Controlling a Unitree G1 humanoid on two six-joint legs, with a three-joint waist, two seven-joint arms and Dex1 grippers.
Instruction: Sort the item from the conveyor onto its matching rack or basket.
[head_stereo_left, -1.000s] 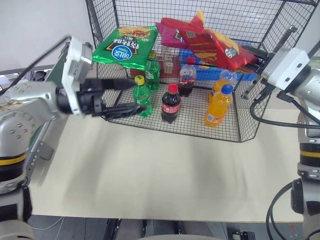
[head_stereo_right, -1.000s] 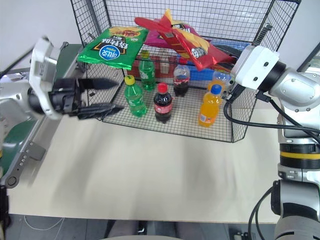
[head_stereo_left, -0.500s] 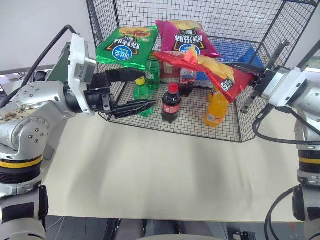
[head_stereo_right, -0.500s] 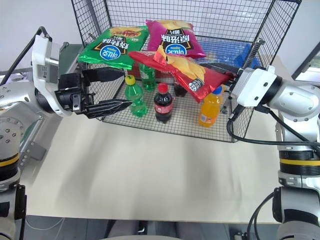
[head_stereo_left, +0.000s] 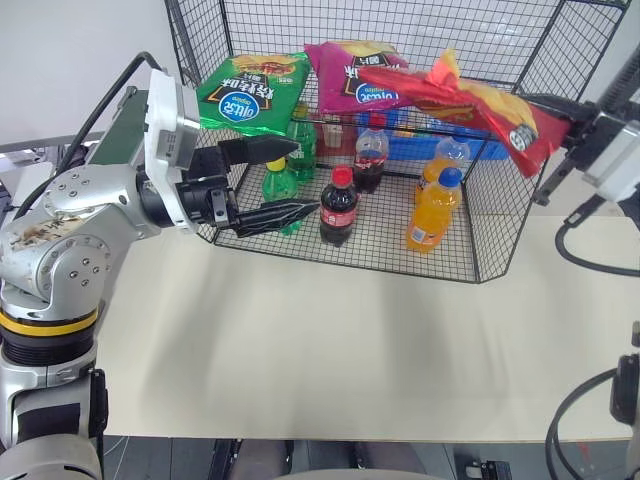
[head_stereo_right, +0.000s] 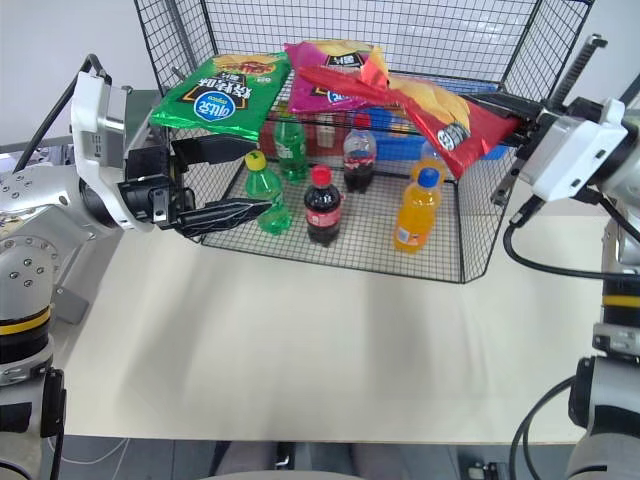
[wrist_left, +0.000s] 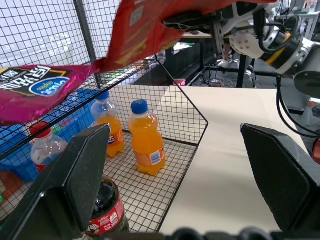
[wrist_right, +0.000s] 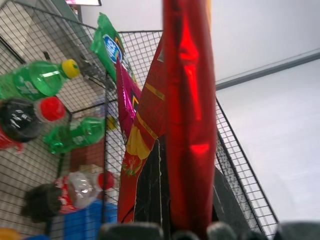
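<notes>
The right gripper (head_stereo_right: 520, 112) has its fingers closed on 1 end of the red chip bag (head_stereo_right: 440, 112), holding it in the air over the right side of the black wire cage (head_stereo_left: 500, 200), above the 2 orange bottles (head_stereo_left: 430, 205). The bag's far end reaches the magenta bag (head_stereo_left: 350, 75) on the raised shelf, beside the green bag (head_stereo_left: 250, 92). The left gripper (head_stereo_left: 285, 182) hangs at the cage's left, fingers wide apart, empty, over the bench (head_stereo_left: 330, 350).

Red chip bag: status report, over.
Right pincer shut on glossy red chip bag, over black wire-mesh cage. Left pincer open, empty. Magenta chip bag beneath.
</notes>
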